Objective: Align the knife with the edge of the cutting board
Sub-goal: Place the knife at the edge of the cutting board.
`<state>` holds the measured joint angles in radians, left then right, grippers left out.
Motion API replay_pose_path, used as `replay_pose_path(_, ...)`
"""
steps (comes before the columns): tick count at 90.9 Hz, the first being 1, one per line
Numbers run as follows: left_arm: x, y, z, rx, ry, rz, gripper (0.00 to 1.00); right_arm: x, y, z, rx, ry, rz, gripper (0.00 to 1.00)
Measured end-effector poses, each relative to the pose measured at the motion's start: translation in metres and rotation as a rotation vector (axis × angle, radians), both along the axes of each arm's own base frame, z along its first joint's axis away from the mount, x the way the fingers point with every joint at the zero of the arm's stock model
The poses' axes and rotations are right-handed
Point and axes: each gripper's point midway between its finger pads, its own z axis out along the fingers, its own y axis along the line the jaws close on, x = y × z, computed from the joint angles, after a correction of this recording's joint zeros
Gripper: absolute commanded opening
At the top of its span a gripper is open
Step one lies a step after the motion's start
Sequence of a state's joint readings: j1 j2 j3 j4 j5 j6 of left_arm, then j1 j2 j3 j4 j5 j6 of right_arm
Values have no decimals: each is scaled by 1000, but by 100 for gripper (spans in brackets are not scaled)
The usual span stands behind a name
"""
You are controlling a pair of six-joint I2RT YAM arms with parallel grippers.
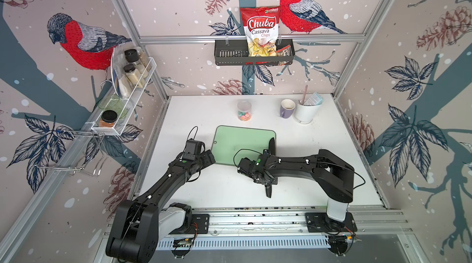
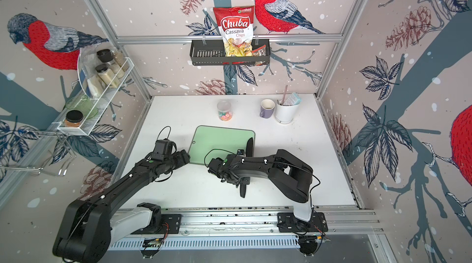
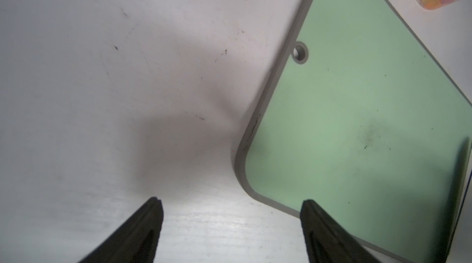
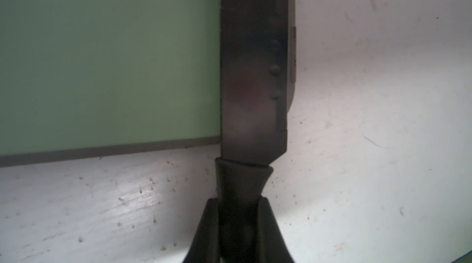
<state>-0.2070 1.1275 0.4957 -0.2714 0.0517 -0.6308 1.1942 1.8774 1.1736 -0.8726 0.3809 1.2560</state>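
Overhead stereo, close wrists sharing cutting board [image 3: 357, 121]

I note the pale green rectangular cutting board [image 3: 357, 90] looks like matt plastic, finely textured, with dark specks and a smooth grey rim. The black kitchen knife [image 4: 251, 75] has a dull satin blade with a faint sheen and small raised dimples. The white tabletop [image 3: 102, 83] reads matt, scuffed, scratched. On my right claw [image 4: 238, 201], matt black fingers [image 4: 204, 236].
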Motion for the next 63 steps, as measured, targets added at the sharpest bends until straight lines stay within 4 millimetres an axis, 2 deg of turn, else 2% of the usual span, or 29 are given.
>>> replay_pose_path(13,0,0,0,0,0,0,87,-1,1,-2,11,12,-6,42)
replay_pose_path(47,0,0,0,0,2,-1,87,3,0,-1,24,6,-19,48)
replay_pose_path(54,0,0,-1,0,3,-1,87,4,1,-1,33,4,-20,55)
replay_pose_path(63,-1,0,-1,1,5,-1,87,3,3,4,50,-1,-16,71)
